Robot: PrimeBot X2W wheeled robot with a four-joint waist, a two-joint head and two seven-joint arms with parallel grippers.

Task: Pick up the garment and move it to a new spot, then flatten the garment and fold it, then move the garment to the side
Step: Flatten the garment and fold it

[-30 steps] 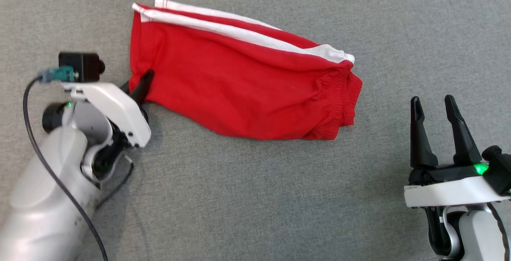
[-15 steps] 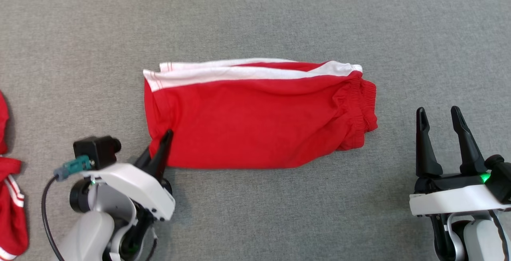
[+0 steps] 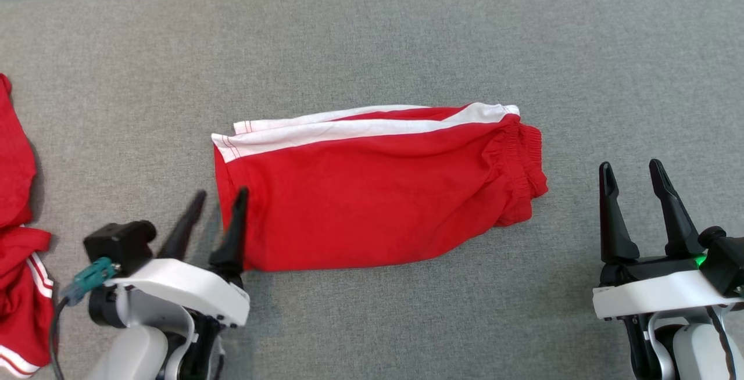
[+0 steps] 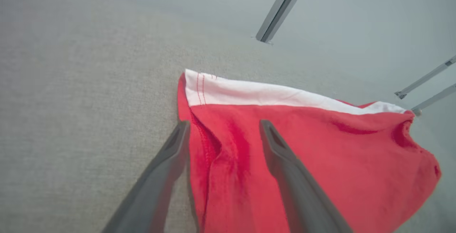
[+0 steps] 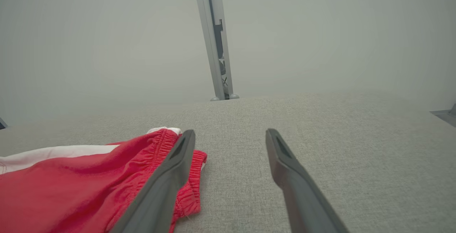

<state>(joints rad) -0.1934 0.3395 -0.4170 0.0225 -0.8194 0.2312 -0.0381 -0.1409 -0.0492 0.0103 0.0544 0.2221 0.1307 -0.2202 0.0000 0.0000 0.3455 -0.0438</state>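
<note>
Soft, light and floppy, the red shorts (image 3: 372,194) lie flat mid-table (image 3: 372,37), best pinched at the hem corner between the left gripper's (image 3: 221,193) wide jaws; the right gripper (image 3: 629,164) gapes empty

head view: high, looking steeply down on grey surface (image 3: 372,37). left wrist view: low and close at garment (image 4: 320,161) hem end, facing along it. right wrist view: low by waistband end, facing pale wall (image 5: 107,30). garment common to all three.
</note>
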